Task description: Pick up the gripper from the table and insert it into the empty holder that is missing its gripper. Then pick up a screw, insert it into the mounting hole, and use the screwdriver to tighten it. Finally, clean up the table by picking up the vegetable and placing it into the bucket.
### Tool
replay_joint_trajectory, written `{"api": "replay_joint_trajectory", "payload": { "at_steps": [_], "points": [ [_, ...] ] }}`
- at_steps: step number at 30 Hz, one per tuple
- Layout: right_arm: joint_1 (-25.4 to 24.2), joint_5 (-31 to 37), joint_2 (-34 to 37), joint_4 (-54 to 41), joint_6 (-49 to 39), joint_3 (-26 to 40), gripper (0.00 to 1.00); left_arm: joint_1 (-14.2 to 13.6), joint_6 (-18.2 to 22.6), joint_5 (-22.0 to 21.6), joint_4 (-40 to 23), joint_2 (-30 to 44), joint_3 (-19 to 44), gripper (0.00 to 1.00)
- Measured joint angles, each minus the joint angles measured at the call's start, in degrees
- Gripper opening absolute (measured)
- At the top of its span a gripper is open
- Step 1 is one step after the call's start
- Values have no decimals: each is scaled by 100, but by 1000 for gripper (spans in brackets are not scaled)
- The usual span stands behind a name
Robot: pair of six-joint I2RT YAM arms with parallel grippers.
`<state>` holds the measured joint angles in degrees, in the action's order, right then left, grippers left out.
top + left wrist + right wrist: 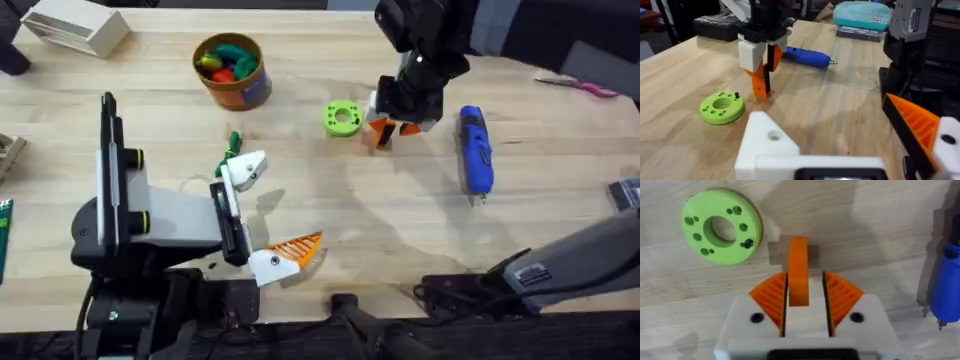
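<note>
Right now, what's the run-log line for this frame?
right gripper: open around orange finger | empty holder: unfilled | screwdriver: on table

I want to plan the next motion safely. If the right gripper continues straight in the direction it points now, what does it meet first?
The right gripper points straight down, still open around the orange finger, so it would meet that finger first. The green ring lies apart, beside that line.

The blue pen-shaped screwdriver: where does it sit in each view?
Overhead: the blue pen-shaped screwdriver lies right of the right gripper.
Left wrist: screwdriver lies behind that gripper.
Right wrist: at the right edge.
Shared landmark: the bright green ring.
</note>
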<state>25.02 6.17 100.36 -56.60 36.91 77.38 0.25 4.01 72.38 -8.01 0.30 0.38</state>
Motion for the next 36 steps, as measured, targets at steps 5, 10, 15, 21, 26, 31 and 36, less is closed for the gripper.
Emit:
{"api": "replay_joint_trajectory", "payload": {
  "at_steps": [5,10,15,21,26,31,36],
  "points": [
    [0,2,0,-4,14,0,36,0,0,0,0,2,0,985],
    [0,2,0,0,22,0,19,0,0,0,0,2,0,985],
    [0,-2,-77,-47,22,-12,19,0,0,0,0,0,0,985],
    [-15,-6,-1032,-29,22,-42,19,0,0,0,-2,0,0,985],
    [-107,-3,-2638,657,23,-359,19,0,0,0,-1,1,0,985],
    [-349,-1352,-4327,2345,-193,-2417,19,0,0,-2,0,1,0,985],
    [-1024,-3531,-4539,3450,-508,-3292,19,0,0,-2,0,2,0,986]
  ]
}}
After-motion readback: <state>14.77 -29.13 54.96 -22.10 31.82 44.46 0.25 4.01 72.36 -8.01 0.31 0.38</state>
